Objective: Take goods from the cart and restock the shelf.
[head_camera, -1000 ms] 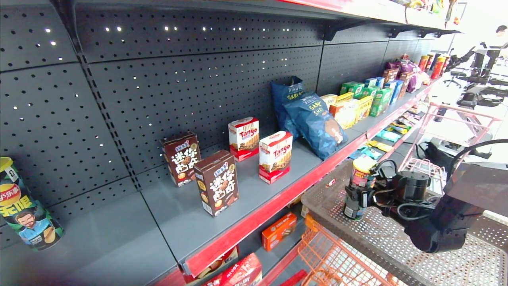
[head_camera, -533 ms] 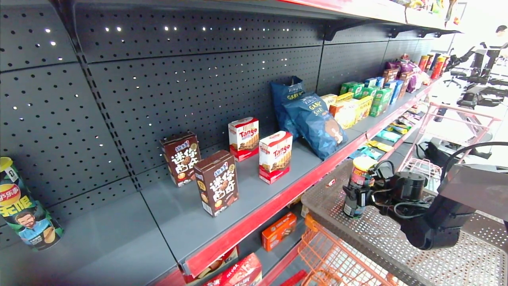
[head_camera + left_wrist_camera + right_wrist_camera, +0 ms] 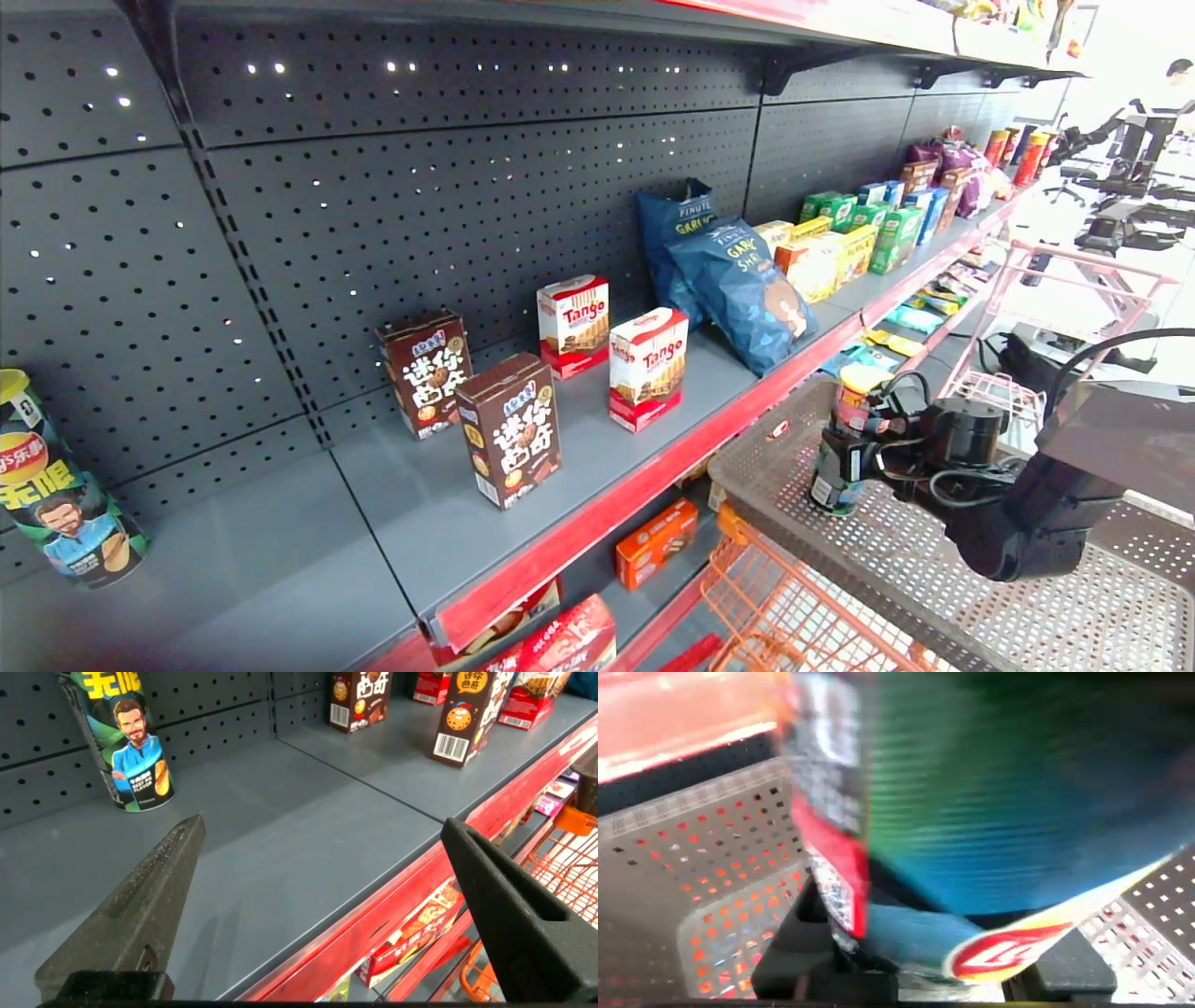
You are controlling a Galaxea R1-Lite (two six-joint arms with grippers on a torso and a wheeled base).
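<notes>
Right gripper (image 3: 843,464) shifting slightly since half second ago, can (image 3: 854,406) tipping a touch more. Shelf (image 3: 308,560) stretching across head view, cart (image 3: 934,579) sitting at its 4 o'clock. Can leaning at cart's 10 o'clock corner, right gripper clamping its middle. Left gripper (image 3: 318,905) hanging over bare shelf, jaws spreading wide, holding nothing; green tube (image 3: 126,742) standing at its 11 o'clock.

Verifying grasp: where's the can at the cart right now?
Head view, right side: the can sits in the right pincer at the corner of the cart tray nearest the shelf.
</notes>
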